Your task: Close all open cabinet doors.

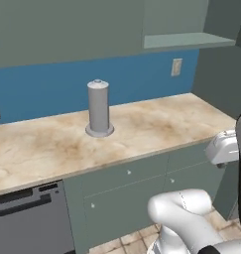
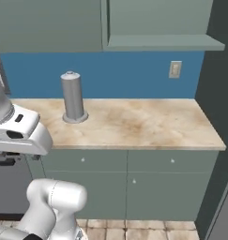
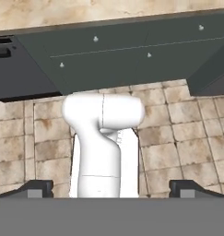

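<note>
Tabletop (image 1: 156, 126): a wide marbled beige slab against a blue wall, running to a corner on the right.
Upper cabinets (image 2: 45, 23): grey-green fronts above the blue wall; on the right a panel (image 2: 104, 23) stands edge-on, sticking out toward the room beside an open shelf (image 2: 162, 42). This looks like an open cabinet door, left swung out so the shelf is reachable.
Lower doors (image 2: 171, 192): grey-green panels under the tabletop, each with a small pale knob, all flush with the frame, so they appear shut already.
Drawers (image 2: 82, 160): short fronts just under the tabletop edge, also flush.
Dishwasher (image 1: 28, 221): dark front to the left of the lower doors.
Canister (image 1: 98, 106): grey cylinder upright on the tabletop, near the wall, out of any door's swing.
Outlet (image 2: 175, 69): pale plate on the blue wall below the shelf.
Claw (image 3: 111, 189): pointing down at the tiled floor (image 3: 187, 138), its two dark tips far apart, released and empty.
Door versus claw: the open upper panel lies high above and ahead; the claw is low, well apart from it, so the arm likely has to rise first.
</note>
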You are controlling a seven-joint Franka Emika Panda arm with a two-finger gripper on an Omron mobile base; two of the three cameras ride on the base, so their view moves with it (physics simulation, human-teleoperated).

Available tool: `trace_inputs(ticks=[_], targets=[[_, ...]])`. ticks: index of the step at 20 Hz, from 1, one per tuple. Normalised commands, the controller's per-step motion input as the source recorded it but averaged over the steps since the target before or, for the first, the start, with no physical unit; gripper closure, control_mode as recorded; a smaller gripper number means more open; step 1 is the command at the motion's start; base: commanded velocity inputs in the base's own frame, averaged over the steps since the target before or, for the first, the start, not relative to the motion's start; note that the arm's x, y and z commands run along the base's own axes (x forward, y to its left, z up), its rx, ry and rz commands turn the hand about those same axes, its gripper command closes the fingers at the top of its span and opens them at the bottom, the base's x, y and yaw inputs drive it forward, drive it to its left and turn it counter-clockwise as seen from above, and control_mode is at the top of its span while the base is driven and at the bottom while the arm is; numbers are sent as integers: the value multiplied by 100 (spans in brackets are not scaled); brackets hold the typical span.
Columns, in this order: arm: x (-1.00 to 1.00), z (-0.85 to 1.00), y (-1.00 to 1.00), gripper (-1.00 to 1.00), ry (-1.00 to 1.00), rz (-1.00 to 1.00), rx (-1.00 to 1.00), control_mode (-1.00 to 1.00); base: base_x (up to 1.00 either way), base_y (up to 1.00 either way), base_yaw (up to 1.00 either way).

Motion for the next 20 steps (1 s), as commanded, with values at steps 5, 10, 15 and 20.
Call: trace_inputs(ticks=[5,10,15,20], targets=[[0,0,0,-100,0,0,0,100,13,-40,-5],[0,0,0,-100,0,0,0,100,18,-22,-35],[0,0,0,-100,0,0,0,100,24,-4,-41],[0,0,0,-100,0,0,0,100,67,0,-23]])
